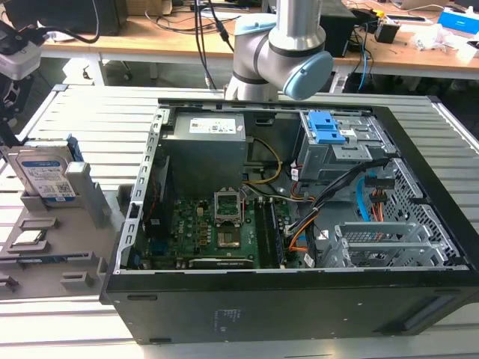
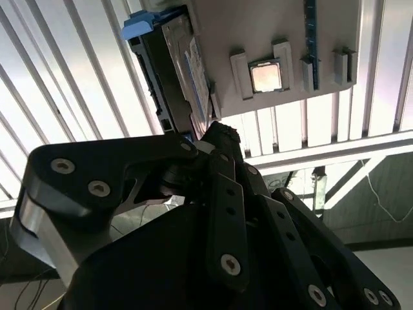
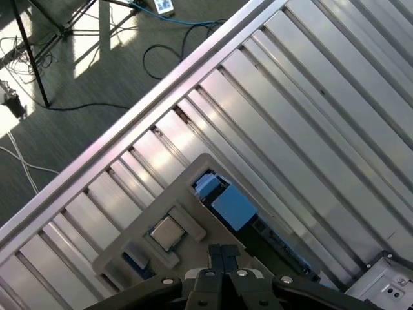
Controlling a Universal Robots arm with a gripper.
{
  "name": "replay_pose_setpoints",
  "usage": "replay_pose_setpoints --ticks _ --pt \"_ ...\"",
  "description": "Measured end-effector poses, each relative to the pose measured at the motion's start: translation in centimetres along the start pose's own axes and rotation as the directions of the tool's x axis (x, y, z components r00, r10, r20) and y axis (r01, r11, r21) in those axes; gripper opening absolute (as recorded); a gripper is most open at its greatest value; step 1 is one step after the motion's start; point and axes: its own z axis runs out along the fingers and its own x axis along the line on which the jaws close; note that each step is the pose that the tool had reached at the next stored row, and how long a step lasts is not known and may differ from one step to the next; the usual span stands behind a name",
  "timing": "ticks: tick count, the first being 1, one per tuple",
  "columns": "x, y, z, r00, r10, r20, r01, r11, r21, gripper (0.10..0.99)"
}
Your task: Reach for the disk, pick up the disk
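We find the disk (image 1: 43, 176) standing upright on its edge in a slot of a grey tray (image 1: 52, 250) at the exterior view's left, with its white-and-blue label facing the camera and its blue frame along the top and far side. The tray lies on a table (image 1: 90, 112) of metal slats, just beside an open computer case (image 1: 262, 303) that takes up the middle of that view. A small square chip (image 1: 28, 238) sits flat in its own pocket of the tray, nearer the camera than the disk. The arm (image 1: 288, 45) rises behind the case. In the first wrist view we look down past the gripper (image 3: 223, 255) onto the tray (image 3: 187, 194). Its two black fingertips (image 3: 216, 255) are pressed together with nothing between them, and the disk (image 3: 232, 208), seen edge-on with its blue frame uppermost, lies close to them with a gap showing. The chip (image 3: 168, 232) sits beside it. In the second wrist view the gripper (image 2: 219, 132) points towards the near end of the disk (image 2: 171, 77), and we cannot tell whether the two touch there. The chip (image 2: 266, 76) rests in the tray (image 2: 271, 26) to one side.
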Motion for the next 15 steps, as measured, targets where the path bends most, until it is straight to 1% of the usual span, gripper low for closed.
replay_pose_setpoints --ticks 5,8,10,15 --pt "0.0 0.0 0.0 0.9988 -0.049 -0.0018 0.049 0.9988 0.0 0.106" --pt "0.0 0.0 0.0 0.9952 -0.098 -0.0037 0.098 0.9952 0.0 0.106" --pt "0.0 0.0 0.0 0.9936 -0.113 -0.0043 0.113 0.9936 0.0 0.106" --pt "0.0 0.0 0.0 0.9873 -0.159 -0.0061 0.159 0.9873 0.0 0.106"
